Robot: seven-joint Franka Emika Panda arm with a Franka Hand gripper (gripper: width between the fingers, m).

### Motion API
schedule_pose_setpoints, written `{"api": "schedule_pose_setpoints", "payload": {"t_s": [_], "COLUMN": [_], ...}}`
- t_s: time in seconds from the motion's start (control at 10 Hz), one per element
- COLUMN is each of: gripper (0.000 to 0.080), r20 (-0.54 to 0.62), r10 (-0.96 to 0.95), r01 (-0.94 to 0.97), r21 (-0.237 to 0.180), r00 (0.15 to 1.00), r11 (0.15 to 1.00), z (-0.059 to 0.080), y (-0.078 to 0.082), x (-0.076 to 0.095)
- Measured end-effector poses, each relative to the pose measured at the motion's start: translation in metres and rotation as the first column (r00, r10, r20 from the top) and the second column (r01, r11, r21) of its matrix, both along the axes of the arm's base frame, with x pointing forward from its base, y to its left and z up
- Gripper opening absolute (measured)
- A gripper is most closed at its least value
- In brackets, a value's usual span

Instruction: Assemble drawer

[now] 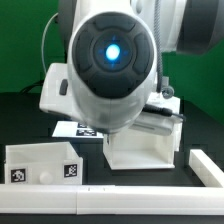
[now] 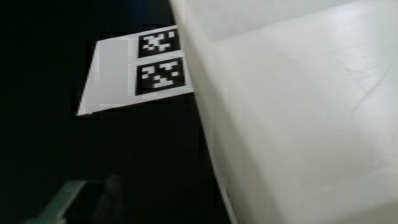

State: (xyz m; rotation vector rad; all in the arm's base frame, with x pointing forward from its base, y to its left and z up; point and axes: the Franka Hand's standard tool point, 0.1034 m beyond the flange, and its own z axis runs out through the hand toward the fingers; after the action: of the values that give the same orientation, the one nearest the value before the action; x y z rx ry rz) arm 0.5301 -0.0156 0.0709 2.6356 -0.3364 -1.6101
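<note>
Green wall (image 1: 20,40) stands behind a black bench (image 1: 20,120), and the arm (image 1: 110,60) fills the middle of the exterior view, its rounded body with a blue light facing the camera. The body hides the tool, so I cannot tell whether its fingers are apart or closed, or whether they have hold of anything. The wrist view does not settle this either. The drawer housing (image 1: 140,148), a white box with its open face toward the camera, sits mid-bench, a little to the exterior view's right and directly below the arm. What lies in its upper part is masked by the arm. A knobbed white tray (image 1: 40,160) with two black-and-white tags on its front wall rests near the bench's near edge, toward the corner on the exterior view's left, apart from the housing. A long white bar (image 1: 120,195) runs along that near edge, just in front of the tray. The marker board (image 1: 72,128) lies flat between tray and housing, partly under the arm. In the wrist view two of its tags (image 2: 157,60) show beside a broad white wall (image 2: 302,120), seemingly the housing's side, which overlaps the board's edge.
</note>
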Motion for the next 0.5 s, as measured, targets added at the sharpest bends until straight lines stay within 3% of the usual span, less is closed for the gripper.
{"api": "schedule_pose_setpoints", "payload": {"t_s": [0.1,0.3,0.5], "gripper": [0.0611,0.0642,0.0647], "r20": [0.046,0.231,0.333], "r10": [0.008,0.027,0.034], "r01": [-0.008,-0.023,-0.029], "r21": [-0.003,-0.018,-0.022], "r00": [0.999,0.973,0.942], "r11": [1.000,1.000,0.999], "z": [0.005,0.009,0.017], "y": [0.003,0.007,0.010], "x": [0.009,0.041,0.056]}}
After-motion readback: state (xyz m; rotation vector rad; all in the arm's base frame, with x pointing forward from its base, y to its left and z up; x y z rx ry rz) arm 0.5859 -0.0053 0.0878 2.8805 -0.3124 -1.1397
